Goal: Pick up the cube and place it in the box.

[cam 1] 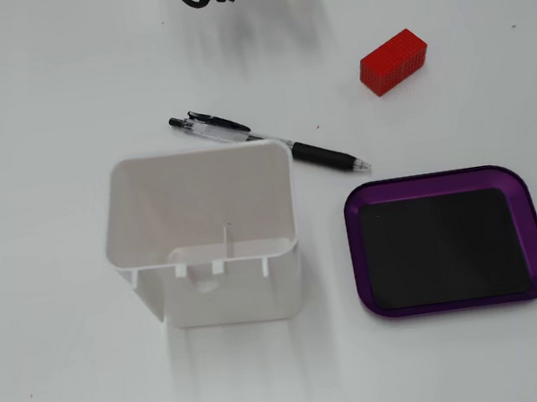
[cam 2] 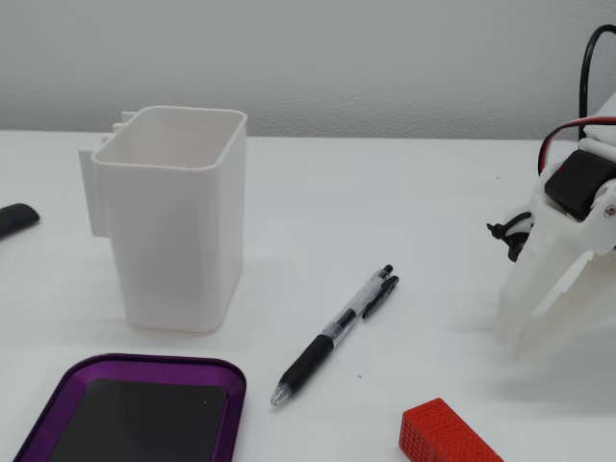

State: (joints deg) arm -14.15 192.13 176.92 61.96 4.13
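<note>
Gripper (cam 2: pixel 532 337) slightly parted, empty, tips at table (cam 2: pixel 404 192)

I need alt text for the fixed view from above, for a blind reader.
A red cube lies on a white table, apart from an empty purple box. A pen lies between them, beside a white container.

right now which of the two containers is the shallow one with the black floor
The purple-rimmed tray, lying flat beside the pen. The white bin is far taller, with a white inside.
</note>
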